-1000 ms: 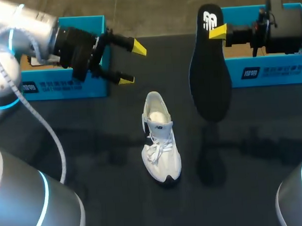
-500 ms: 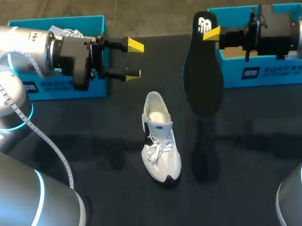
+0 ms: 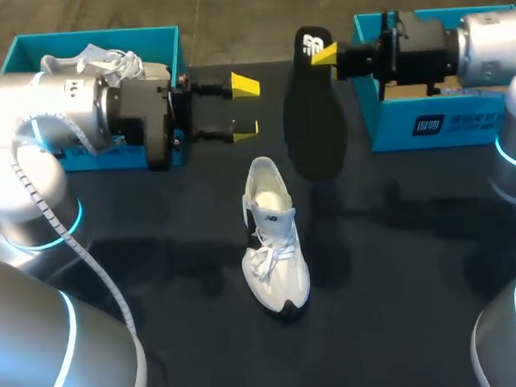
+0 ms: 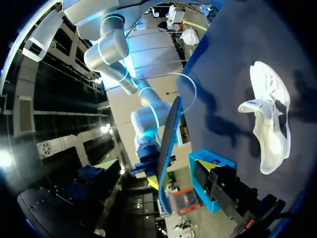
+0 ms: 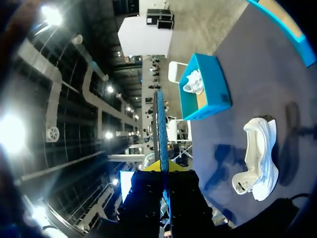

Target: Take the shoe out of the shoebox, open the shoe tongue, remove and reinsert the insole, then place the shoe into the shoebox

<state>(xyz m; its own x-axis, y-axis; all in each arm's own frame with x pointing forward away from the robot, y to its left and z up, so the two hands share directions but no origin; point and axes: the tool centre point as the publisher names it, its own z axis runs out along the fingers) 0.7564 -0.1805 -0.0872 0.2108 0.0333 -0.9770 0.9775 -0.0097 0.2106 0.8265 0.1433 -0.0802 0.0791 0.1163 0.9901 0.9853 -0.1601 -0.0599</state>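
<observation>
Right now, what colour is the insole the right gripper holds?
The insole is black, with a white mark; best in head view.

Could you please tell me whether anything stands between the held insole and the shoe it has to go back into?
Nothing visible does. The insole hangs from the right gripper beyond the heel end of the shoe, with only bare table between them. The left gripper, fingers open, stands beside the insole, off that line.

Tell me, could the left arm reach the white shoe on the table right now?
Probably yes. The left gripper is open and empty, hanging near the heel end of the shoe with nothing between them. The insole, held by the right gripper, hangs off to the side.
</observation>
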